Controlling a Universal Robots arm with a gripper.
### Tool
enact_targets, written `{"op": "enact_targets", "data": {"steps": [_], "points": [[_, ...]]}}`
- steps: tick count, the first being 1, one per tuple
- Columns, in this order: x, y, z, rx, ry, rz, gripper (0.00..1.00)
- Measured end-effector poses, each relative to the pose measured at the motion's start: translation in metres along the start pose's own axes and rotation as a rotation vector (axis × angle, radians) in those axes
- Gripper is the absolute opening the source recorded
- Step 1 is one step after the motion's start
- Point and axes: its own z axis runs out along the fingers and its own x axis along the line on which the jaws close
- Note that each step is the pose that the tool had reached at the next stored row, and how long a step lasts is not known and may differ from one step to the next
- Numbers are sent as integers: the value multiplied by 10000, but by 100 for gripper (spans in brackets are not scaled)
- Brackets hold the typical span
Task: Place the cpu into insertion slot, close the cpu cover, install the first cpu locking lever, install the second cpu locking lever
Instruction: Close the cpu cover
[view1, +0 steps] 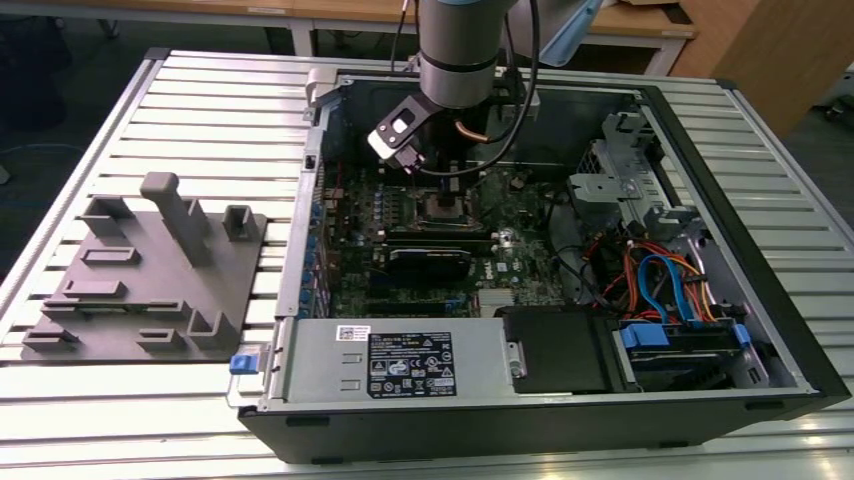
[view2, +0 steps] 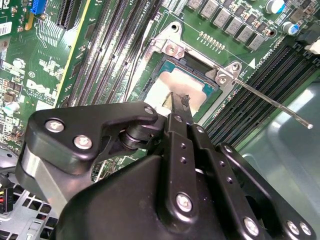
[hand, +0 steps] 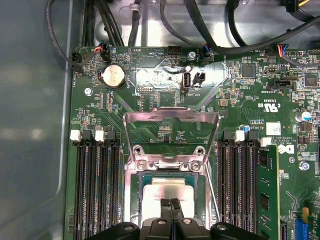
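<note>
Silver-grey metal marks the top of the cpu (hand: 157, 192), which lies flat inside the insertion slot (hand: 131, 192) on the green motherboard (hand: 240, 100). The motherboard sits in an open computer case (view1: 747, 230) on the slatted worktop (view1: 200, 110).

My gripper (hand: 171, 204) is closed. In both wrist views its two black fingertips meet with nothing between them, directly over the middle of the cpu. I cannot tell whether they touch the chip.

The cpu cover (hand: 170, 116) is swung up on its hinge at one edge of the slot and does not lie over the cpu. The board shows through its square window.

In the second wrist view, one thin locking lever (view2: 270, 102) extends from a corner of the slot, out above the memory slots (view2: 280, 65).

A grey fixture plate (view1: 147, 290) rests on the worktop beside the case, at the exterior view's left.
</note>
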Motion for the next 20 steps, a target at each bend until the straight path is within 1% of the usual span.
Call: {"op": "enact_targets", "data": {"steps": [2,3,4,5,7,8,11,20], "points": [[0,1,0,10,0,-1,10],[0,6,-2,38,1,-2,10],[0,12,-4,92,1,0,10],[0,13,-6,127,0,2,10],[0,15,-10,196,-2,2,10],[0,15,-17,219,-4,3,10],[1,18,-60,235,1,4,10],[4,30,-252,250,7,4,10]]}}
